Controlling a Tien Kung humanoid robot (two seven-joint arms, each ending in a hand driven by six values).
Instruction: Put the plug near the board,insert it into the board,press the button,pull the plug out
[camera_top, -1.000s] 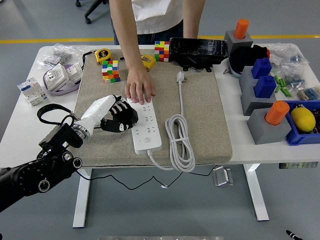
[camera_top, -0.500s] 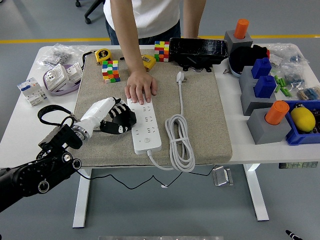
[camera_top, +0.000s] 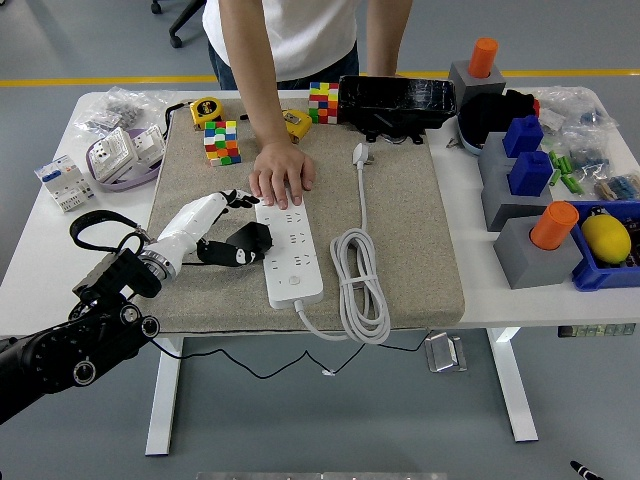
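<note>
Seen from the head camera, high and looking down over a white table (camera_top: 40, 255) covered in its middle by a beige mat (camera_top: 400, 230). Lying lengthwise on the mat, a white power strip (camera_top: 290, 250), its cable running from the near end into a loose coil (camera_top: 362, 285) to its right and on up to a white plug (camera_top: 361, 154), flat on the mat near the far edge, well apart from the strip's sockets and held by nothing. Pressed flat on the strip's far end, a person's hand (camera_top: 281, 176), the person standing at the table's far side. Reaching in from the lower left, the robot's left hand (camera_top: 222, 232), white-backed with black fingers (camera_top: 248, 242) loosely spread, gripping nothing, fingertips just beside the strip's left edge; contact with it not clear. No right arm in the picture. At the mat's far edge, two colour cubes (camera_top: 222, 142), two yellow tape measures (camera_top: 205, 110) and a black box (camera_top: 396, 100). Along the table's right side, grey blocks with blue and orange pegs (camera_top: 522, 190) and a blue bin (camera_top: 610, 262) holding a yellow object. At the left, small white boxes (camera_top: 62, 182) and clear bags.
</note>
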